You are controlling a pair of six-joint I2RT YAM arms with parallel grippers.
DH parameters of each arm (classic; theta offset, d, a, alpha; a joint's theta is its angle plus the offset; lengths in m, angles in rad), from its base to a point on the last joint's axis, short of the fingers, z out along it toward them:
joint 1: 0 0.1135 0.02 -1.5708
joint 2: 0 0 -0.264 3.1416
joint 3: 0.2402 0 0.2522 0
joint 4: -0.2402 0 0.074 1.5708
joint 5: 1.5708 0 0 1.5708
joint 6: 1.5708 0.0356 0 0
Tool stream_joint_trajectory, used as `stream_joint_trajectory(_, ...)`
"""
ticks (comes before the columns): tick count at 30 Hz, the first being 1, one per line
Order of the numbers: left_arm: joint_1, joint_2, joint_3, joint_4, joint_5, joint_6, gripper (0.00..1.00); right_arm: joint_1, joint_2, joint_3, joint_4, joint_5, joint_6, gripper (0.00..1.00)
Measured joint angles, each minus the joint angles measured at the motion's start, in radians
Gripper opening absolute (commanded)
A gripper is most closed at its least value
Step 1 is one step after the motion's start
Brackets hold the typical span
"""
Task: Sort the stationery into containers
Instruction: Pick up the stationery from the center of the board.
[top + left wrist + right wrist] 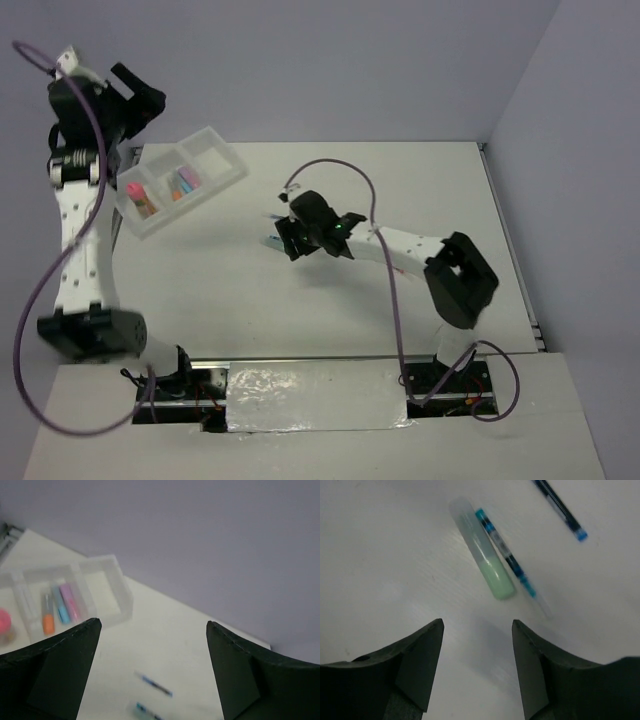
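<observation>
The translucent white tray [212,155] lies at the far left of the table. Its three compartments show in the left wrist view [105,592]: a pink cylinder [4,621] in one end, orange [48,622], blue [62,611] and lilac [70,602] markers in the middle, the other end empty. My left gripper [152,624] hangs open and empty high above the tray [140,92]. On the table lie a green-capped marker [482,550], a teal pen [510,560] touching it, and a dark-blue pen [560,510]. My right gripper [476,627] is open and empty just short of the marker [285,240].
The two pens also show blurred in the left wrist view, the dark-blue pen [155,685] and the teal pen [145,711]. A purple cable [340,170] loops above the right arm. Grey walls close the table at the back and right.
</observation>
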Motion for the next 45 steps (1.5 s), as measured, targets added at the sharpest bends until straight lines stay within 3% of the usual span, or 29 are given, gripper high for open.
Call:
stream_joint_trajectory(6, 0.0, -0.542, -0.623, 0.082, 0.132, 0.011, 0.99, 0.035, 0.237, 0.295, -0.101, 0.022, -0.113, 0.58)
stream_joint_trajectory(13, -0.001, -0.643, -0.937, 0.055, 0.229, 0.107, 0.99, 0.033, 0.369, 0.412, -0.174, 0.026, -0.17, 0.54)
stream_joint_trajectory(16, -0.002, -0.671, -1.005, 0.055, 0.257, 0.114, 0.99, 0.034, 0.418, 0.431, -0.188, 0.025, -0.179, 0.54)
stream_joint_trajectory(24, -0.002, -0.68, -1.011, 0.083, 0.308, 0.136, 0.99, 0.034, 0.459, 0.439, -0.2, 0.023, -0.189, 0.49)
stream_joint_trajectory(27, -0.002, -0.684, -1.013, 0.092, 0.312, 0.137, 0.99, 0.037, 0.459, 0.439, -0.202, 0.019, -0.188, 0.39)
stream_joint_trajectory(29, -0.002, -0.689, -1.017, 0.095, 0.316, 0.136, 0.99, 0.043, 0.459, 0.439, -0.201, 0.019, -0.185, 0.24)
stream_joint_trajectory(34, -0.002, -0.714, -1.088, 0.137, 0.364, 0.112, 0.99, 0.075, 0.45, 0.416, -0.168, -0.002, -0.148, 0.19)
stream_joint_trajectory(41, -0.009, -0.708, -1.31, 0.305, 0.538, -0.066, 0.99, 0.099, 0.206, 0.088, 0.02, -0.237, -0.016, 0.19)
stream_joint_trajectory(45, -0.025, -0.704, -1.391, 0.36, 0.574, -0.172, 0.99, 0.1, 0.09, 0.053, 0.132, -0.317, 0.069, 0.2)
